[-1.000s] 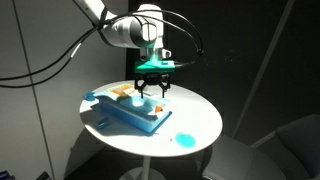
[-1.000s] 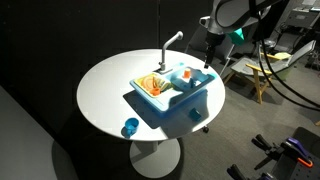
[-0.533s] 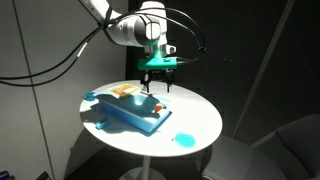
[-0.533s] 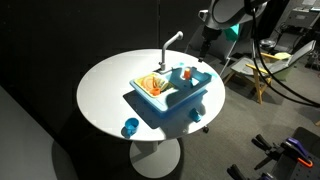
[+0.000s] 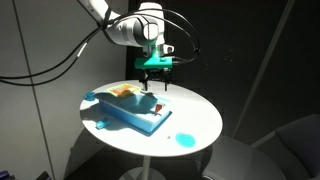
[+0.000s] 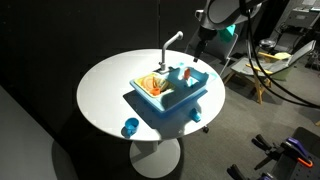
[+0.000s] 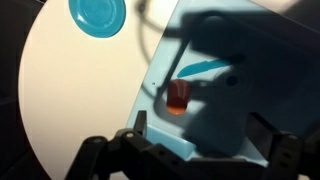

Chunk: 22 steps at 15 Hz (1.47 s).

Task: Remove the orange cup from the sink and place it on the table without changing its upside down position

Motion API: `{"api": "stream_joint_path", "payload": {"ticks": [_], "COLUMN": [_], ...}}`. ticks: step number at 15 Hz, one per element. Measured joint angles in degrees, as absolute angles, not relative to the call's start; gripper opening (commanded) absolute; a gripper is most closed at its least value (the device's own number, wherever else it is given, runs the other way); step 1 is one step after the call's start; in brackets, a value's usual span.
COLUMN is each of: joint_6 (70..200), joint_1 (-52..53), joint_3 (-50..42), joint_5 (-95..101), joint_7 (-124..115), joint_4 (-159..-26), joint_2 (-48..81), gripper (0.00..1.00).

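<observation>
The tiny orange cup (image 6: 187, 73) stands in the basin of the light blue sink (image 6: 172, 99), near its far corner. In the wrist view the cup (image 7: 179, 97) shows below and ahead of my fingers, in the shadowed sink (image 7: 215, 120). My gripper (image 5: 155, 78) hangs open and empty above the sink (image 5: 125, 112), clear of the cup. It also shows in the wrist view (image 7: 200, 135) and, dimly, in an exterior view (image 6: 203, 40). The sink rests on the round white table (image 5: 198, 115).
A round teal dish (image 5: 184, 139) lies on the table near its edge, also seen in the wrist view (image 7: 97, 15). A thin white faucet (image 6: 170, 42) rises at the sink's back. An orange-tan patch (image 6: 150, 84) fills the sink's other half. Dark surroundings, cables and furniture beyond the table.
My gripper has moved slightly sideways above the sink, staying open and empty. The cup and sink have not moved.
</observation>
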<state>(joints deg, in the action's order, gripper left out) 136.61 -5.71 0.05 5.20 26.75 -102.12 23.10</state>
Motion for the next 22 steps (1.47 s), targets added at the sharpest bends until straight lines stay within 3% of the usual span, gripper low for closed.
{"api": "stream_joint_path", "payload": {"ticks": [12,22], "joint_6": [136.67,138.40], "joint_1": [-5.75,-5.41], "joint_3": [0.72,4.15], "joint_5": [4.69,3.42], "joint_7": [26.78,26.84], "joint_4": [-101.82,-96.18], "joint_2": [23.51,31.00], "gripper": [1.00,1.00]}}
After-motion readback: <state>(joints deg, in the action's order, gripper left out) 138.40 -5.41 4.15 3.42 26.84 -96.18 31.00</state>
